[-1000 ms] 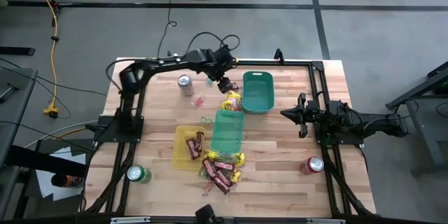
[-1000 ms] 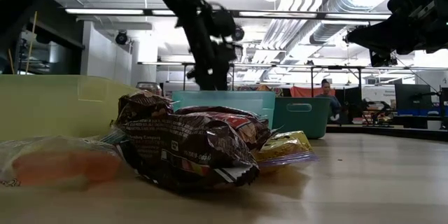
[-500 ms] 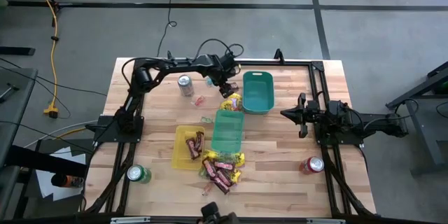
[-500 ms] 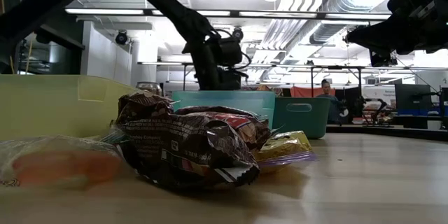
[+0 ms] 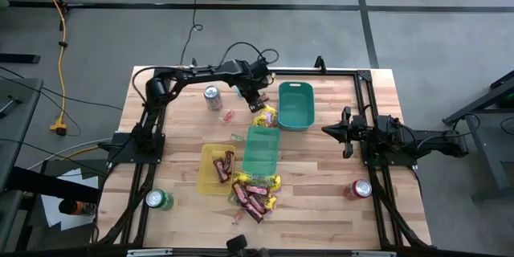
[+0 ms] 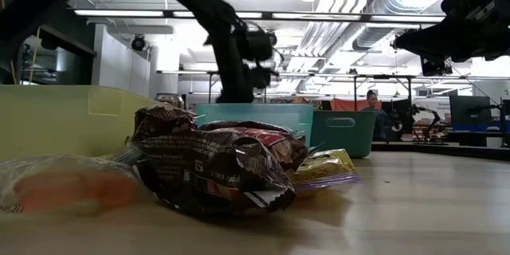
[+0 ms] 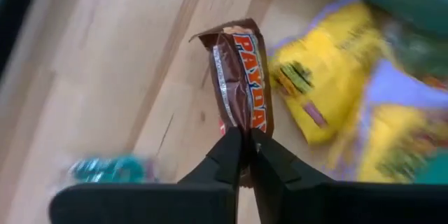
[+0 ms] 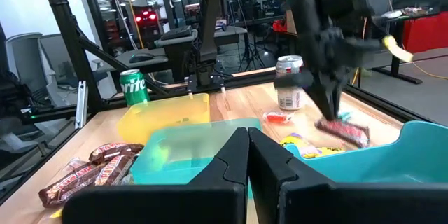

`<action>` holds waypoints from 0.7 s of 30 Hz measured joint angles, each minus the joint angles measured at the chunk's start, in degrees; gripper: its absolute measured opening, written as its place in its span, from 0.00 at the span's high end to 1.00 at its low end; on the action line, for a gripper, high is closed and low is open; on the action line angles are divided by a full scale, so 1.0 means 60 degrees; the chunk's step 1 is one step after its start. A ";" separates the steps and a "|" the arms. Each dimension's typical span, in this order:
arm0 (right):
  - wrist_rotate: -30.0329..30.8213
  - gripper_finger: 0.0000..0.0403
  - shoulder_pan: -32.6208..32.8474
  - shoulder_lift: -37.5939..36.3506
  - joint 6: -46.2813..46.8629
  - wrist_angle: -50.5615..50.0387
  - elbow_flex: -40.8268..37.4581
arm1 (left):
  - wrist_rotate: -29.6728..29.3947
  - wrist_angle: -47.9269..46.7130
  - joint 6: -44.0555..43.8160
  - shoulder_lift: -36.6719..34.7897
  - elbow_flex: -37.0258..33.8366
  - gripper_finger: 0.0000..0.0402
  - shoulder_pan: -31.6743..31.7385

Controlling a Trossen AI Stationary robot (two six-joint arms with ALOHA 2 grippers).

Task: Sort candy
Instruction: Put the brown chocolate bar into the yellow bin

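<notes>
My left gripper (image 5: 257, 105) points steeply down near the table's far edge, between the silver can and the far teal tray, and is shut on a dark red-brown candy bar (image 7: 241, 77). Yellow candy packets (image 7: 315, 91) lie right beside the bar. The right wrist view shows the same gripper (image 8: 334, 112) over the bar (image 8: 344, 131). More bars and yellow packets lie heaped (image 5: 255, 194) near the front edge. A few bars lie in the yellow tray (image 5: 210, 178). My right gripper (image 5: 325, 131) waits shut and level at the table's right. My left gripper pinches one end of the bar (image 7: 243, 122) between its two fingers (image 7: 227, 155). The fingers come from above, slanting down. The rest of the bar stretches away from the fingertips, low over the wood. I cannot tell whether it is clear of the table.
Two teal trays stand mid-table (image 5: 261, 151) and toward the far edge (image 5: 295, 104). A silver can (image 5: 213, 96), a green can (image 5: 158, 201) and a red can (image 5: 359, 190) stand around them. Tiny pale pieces (image 5: 227, 116) lie on the wood left of the trays.
My left gripper has sunk toward the table beside the yellow packets and has shut on the end of the red-brown bar.
</notes>
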 joint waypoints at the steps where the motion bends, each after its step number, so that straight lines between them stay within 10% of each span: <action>1: 0.0000 1.00 -0.0004 -0.0005 0.0002 -0.0003 -0.0001 | 0.0048 -0.0072 0.0013 -0.0252 -0.0004 0.99 -0.0031; 11: 0.0000 1.00 -0.0004 -0.0004 -0.0002 -0.0002 0.0001 | 0.0907 -0.0101 -0.0617 -0.5234 -0.2957 1.00 -0.1997; 21: 0.0000 1.00 -0.0003 -0.0004 -0.0002 0.0001 0.0000 | -0.0373 0.0301 -0.5713 -0.9643 -0.7364 1.00 -0.6879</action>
